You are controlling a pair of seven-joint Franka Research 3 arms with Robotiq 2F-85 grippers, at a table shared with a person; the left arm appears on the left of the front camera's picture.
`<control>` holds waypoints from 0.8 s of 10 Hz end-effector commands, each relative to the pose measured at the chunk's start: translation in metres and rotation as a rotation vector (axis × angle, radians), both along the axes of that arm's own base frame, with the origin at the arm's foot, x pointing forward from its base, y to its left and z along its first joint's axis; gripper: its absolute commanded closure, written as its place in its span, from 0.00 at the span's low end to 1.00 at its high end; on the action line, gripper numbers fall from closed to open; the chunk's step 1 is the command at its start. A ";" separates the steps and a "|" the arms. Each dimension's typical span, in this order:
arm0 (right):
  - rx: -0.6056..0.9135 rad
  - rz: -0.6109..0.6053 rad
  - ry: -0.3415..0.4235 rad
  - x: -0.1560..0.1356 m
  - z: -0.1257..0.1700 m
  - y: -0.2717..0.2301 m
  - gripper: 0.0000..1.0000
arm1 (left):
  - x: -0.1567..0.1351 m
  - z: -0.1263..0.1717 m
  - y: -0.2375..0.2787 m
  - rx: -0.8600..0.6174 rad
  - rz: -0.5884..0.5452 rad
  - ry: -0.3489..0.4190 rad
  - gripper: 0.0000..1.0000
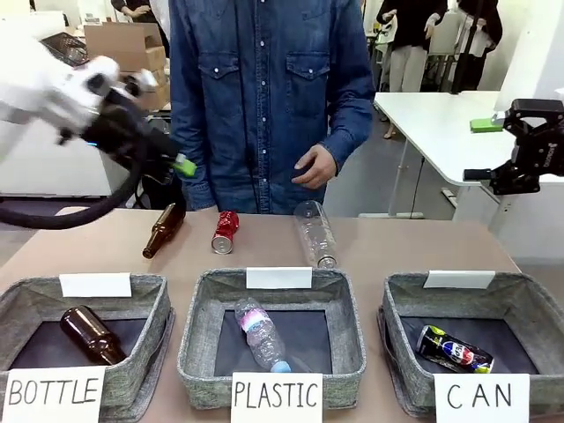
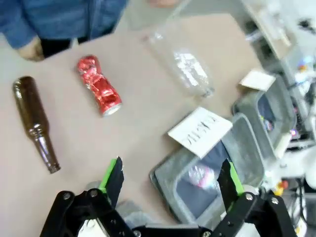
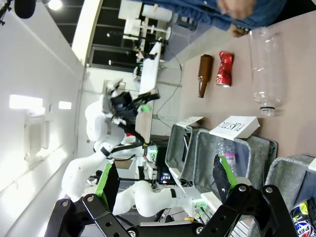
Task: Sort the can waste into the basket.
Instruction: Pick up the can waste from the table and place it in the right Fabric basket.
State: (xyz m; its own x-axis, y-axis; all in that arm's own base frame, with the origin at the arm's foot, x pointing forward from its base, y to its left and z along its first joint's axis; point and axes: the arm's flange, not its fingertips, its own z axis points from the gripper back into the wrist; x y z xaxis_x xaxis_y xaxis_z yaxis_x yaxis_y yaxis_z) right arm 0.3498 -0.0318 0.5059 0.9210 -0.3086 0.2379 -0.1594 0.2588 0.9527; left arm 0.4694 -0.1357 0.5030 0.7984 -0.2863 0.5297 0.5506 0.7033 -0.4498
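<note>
Left claw (image 2: 172, 170) hangs raised over the table's left, jaws apart and empty. With one can already sorted, the step in hand looks like the reach for the red can (image 1: 226, 232), lying between a brown bottle (image 1: 164, 229) and a clear bottle (image 1: 315, 233); next it must drop squarely over it. BOTTLE basket (image 1: 159, 335) holds a glass bottle (image 1: 91, 335), PLASTIC basket (image 1: 196, 335) a water bottle (image 1: 262, 335), CAN basket (image 1: 392, 326) the dark can (image 1: 454, 349). Right claw (image 3: 165, 170) waits raised, apart, empty
</note>
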 end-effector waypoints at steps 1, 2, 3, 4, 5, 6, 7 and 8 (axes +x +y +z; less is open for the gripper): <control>-0.007 0.011 0.000 0.000 0.002 -0.002 0.00 | 0.060 -0.005 -0.032 0.087 0.140 0.108 0.00; -0.007 0.011 0.000 0.000 0.002 -0.002 0.00 | 0.073 -0.017 -0.040 0.099 0.102 0.166 0.00; -0.007 0.011 0.000 0.000 0.002 -0.002 0.00 | 0.079 -0.024 -0.038 0.120 0.092 0.200 0.00; -0.007 0.011 0.000 0.000 0.002 -0.002 0.00 | 0.064 -0.004 -0.007 -0.001 -0.015 0.217 0.00; -0.007 0.011 0.000 0.000 0.002 -0.002 0.00 | 0.038 0.019 0.040 -0.048 -0.056 0.229 0.00; -0.007 0.011 0.000 0.000 0.002 -0.002 0.00 | 0.013 0.030 0.082 -0.112 -0.052 0.217 0.00; -0.007 0.011 0.000 0.000 0.002 -0.002 0.00 | -0.004 0.029 0.108 -0.152 -0.015 0.207 0.00; -0.007 0.011 0.000 0.000 0.002 -0.002 0.00 | -0.014 0.025 0.121 -0.194 -0.030 0.200 0.00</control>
State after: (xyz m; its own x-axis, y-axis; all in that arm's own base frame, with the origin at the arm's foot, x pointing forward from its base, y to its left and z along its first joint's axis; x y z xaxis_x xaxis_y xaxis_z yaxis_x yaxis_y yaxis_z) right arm 0.3500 -0.0319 0.5058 0.9210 -0.3087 0.2376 -0.1588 0.2594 0.9526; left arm 0.4611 -0.0197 0.5490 0.8850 -0.2397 0.3991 0.4584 0.5990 -0.6565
